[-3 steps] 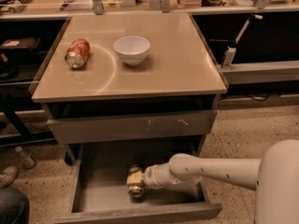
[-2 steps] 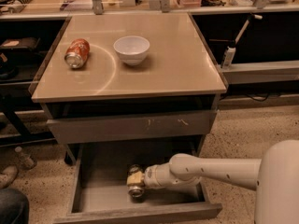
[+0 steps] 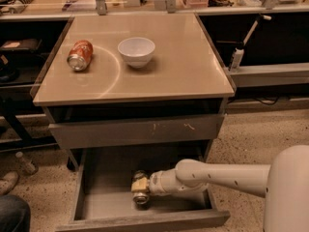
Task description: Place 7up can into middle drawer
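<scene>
My gripper (image 3: 139, 186) reaches in from the right, low inside the open drawer (image 3: 96, 204), a wide shallow grey drawer pulled out at the bottom of the cabinet. It is opening around the 7up can (image 3: 141, 198). Only the can's small silvery end shows at the fingertips; its label is hidden. The can is just above or on the drawer floor, near the middle and towards the front; I cannot tell which.
The closed drawer with pale scratches (image 3: 169, 127) sits above. On the tan top (image 3: 193, 71) lie an orange-red can (image 3: 80, 55) on its side and a white bowl (image 3: 136, 50). A bottle (image 3: 25, 162) and a shoe (image 3: 8, 182) are on the floor at the left.
</scene>
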Robot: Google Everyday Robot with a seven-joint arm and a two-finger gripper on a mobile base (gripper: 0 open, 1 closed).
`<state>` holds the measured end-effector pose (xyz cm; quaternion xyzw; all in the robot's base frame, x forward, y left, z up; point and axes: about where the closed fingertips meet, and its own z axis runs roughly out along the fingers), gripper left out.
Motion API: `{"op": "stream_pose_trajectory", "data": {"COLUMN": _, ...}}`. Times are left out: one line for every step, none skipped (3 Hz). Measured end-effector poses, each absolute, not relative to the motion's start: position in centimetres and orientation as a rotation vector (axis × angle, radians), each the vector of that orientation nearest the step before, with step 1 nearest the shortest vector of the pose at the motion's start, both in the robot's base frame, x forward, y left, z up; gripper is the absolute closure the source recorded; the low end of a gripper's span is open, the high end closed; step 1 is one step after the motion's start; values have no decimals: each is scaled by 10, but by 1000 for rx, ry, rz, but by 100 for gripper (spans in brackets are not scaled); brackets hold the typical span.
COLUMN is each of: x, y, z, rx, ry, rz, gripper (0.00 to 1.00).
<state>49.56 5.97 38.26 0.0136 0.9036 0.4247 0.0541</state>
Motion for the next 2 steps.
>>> {"op": "stream_pose_trajectory", "data": {"x": 496, "y": 60, "z": 383, "rx": 41, "ry": 2745, "rz": 1290, "gripper": 34}}
{"op": "stream_pose_trajectory", "data": {"x": 496, "y": 60, "z": 383, "rx": 41, "ry": 2745, "rz": 1290, "gripper": 11}}
